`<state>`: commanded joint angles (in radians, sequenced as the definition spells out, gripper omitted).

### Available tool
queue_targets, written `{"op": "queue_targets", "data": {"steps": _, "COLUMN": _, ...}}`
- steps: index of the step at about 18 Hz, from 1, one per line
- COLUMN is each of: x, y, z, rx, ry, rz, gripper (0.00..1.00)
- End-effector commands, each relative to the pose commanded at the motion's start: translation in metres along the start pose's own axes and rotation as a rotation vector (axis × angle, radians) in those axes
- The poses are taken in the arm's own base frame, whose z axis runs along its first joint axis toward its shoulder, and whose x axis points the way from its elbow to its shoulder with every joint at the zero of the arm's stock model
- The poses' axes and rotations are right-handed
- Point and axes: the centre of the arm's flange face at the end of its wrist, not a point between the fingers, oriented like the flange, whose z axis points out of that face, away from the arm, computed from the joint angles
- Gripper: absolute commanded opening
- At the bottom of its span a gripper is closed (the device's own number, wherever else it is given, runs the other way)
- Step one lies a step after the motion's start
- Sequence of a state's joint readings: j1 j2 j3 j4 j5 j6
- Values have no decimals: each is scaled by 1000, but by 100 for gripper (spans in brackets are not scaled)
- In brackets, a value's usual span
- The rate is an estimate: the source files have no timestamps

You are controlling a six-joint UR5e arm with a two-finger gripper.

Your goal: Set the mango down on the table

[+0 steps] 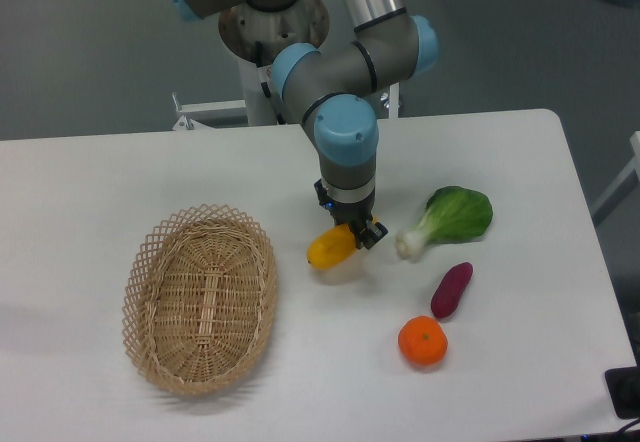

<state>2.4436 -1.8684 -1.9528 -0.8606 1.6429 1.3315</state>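
The mango point(330, 248) is a smooth yellow-orange fruit, low over the white table point(110, 172) near its middle, with a shadow just below it. My gripper point(354, 234) points down and is shut on the mango's right end; the fruit sticks out to the lower left of the fingers. I cannot tell whether the mango touches the tabletop.
An oval wicker basket point(201, 298) lies to the left of the mango. A green leafy vegetable point(452, 217), a purple sweet potato point(451, 289) and a round orange tangerine point(422, 341) lie to the right. The arm's base point(272, 24) stands at the table's far edge.
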Motion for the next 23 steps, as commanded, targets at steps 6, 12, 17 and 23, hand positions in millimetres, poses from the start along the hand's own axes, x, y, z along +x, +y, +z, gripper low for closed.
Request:
{"op": "queue_targets", "data": {"steps": 6, "x": -6, "y": 0, "z": -9, "rx": 5, "ry": -22, "rz": -2, "gripper": 100}}
{"op": "queue_targets", "data": {"steps": 12, "x": -47, "y": 7, "z": -63, "rx": 38, "ry": -128, "rz": -30, "gripper": 100}}
{"op": "queue_targets", "data": {"steps": 17, "x": -88, "y": 31, "z": -112, "rx": 81, "ry": -191, "rz": -75, "gripper": 100}}
{"op": "queue_targets", "data": {"steps": 23, "x": -141, "y": 83, "z": -181, "rx": 177, "ry": -146, "rz": -140, "gripper": 100}}
